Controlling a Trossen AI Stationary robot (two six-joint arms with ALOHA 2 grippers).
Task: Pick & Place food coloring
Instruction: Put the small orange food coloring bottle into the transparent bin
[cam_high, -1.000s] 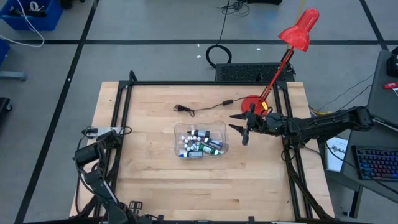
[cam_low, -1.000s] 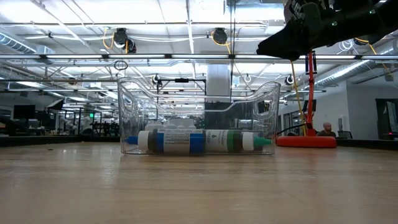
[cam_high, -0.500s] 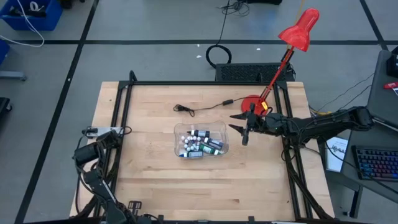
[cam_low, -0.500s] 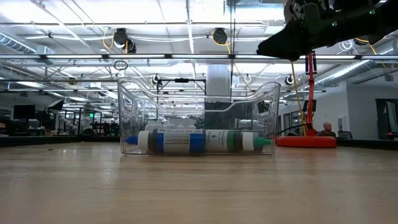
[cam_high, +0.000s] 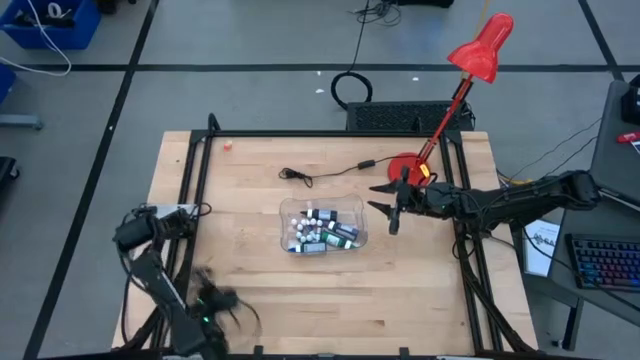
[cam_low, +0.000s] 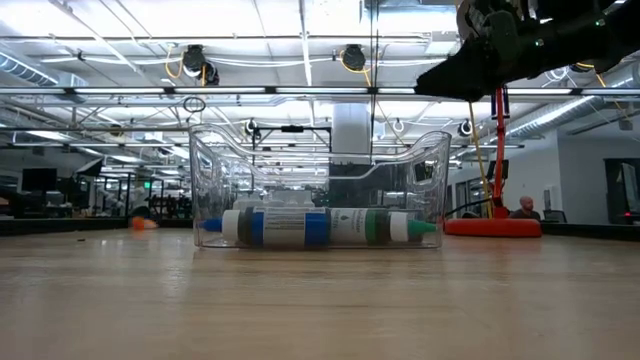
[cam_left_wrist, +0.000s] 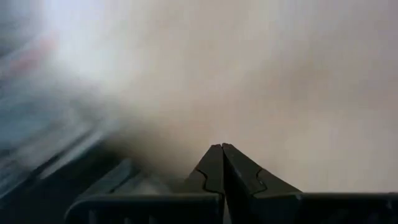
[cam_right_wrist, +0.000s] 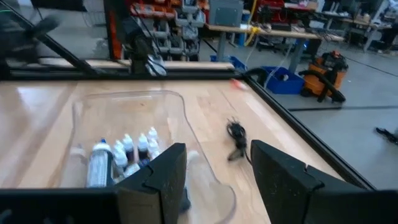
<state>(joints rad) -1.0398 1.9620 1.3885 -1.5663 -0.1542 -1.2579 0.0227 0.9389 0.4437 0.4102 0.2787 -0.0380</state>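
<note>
The food coloring bottles (cam_high: 322, 234), tiny with white caps, lie heaped inside a clear plastic tub (cam_high: 290, 212) at the table's middle. The low view shows bottles (cam_low: 300, 227) lying on their sides against the tub's near wall, and they also show in the right wrist view (cam_right_wrist: 134, 152). My right gripper (cam_high: 378, 196) hangs open above the table, just right of the tub (cam_right_wrist: 205, 168), touching nothing. My left gripper (cam_high: 215, 298) is a blur over the table's near left part. Its fingers (cam_left_wrist: 222, 163) are shut and hold nothing.
A black cable (cam_high: 320, 175) lies on the table behind the tub. A red desk lamp (cam_high: 440, 115) stands with its base (cam_high: 405, 165) near the far right. A small orange thing (cam_high: 228, 145) sits near the far left corner. Black frame rails (cam_high: 195, 200) run along both sides.
My left arm has swung out fast from its folded place at the table's near left corner, up and away from the near edge, its gripper now blurred over the near left of the table. A small orange thing has appeared near the far left corner. My right arm has kept still.
</note>
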